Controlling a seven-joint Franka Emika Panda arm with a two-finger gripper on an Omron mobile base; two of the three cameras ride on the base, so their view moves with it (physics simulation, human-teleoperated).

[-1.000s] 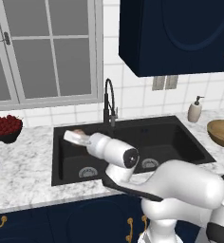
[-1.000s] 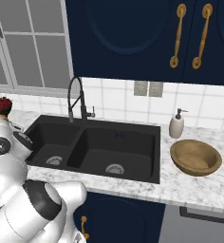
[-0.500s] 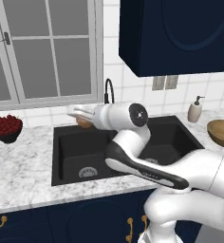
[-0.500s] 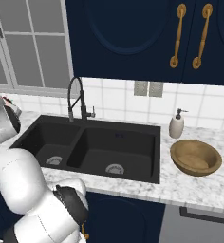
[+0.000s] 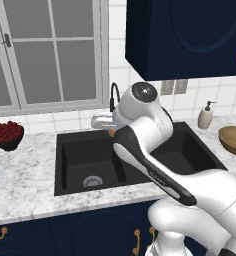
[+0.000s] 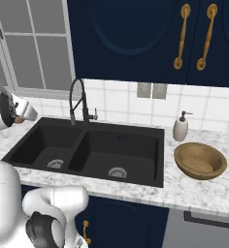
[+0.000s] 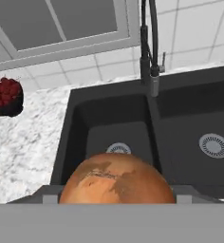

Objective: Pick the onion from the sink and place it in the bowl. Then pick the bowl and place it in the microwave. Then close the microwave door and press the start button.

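Orange-tan and smooth-skinned, the small round onion [image 7: 117, 179] sits gripped between the robot's jaws, which stand wide because the ball fills the gap between them. The jaws hold it raised above the left basin of the matte black double-basin sink [image 7: 133, 137], clear of the rim, probably so it can travel sideways. The tall black arched faucet [image 7: 149, 52] rises behind. The wide light-brown wooden bowl [image 6: 200, 161] waits on the marbled bench [image 6: 204, 186] right of the sink, well apart, beside a white soap dispenser [image 6: 180, 127]. A small dark bowl of red berries [image 7: 4, 97] sits left.
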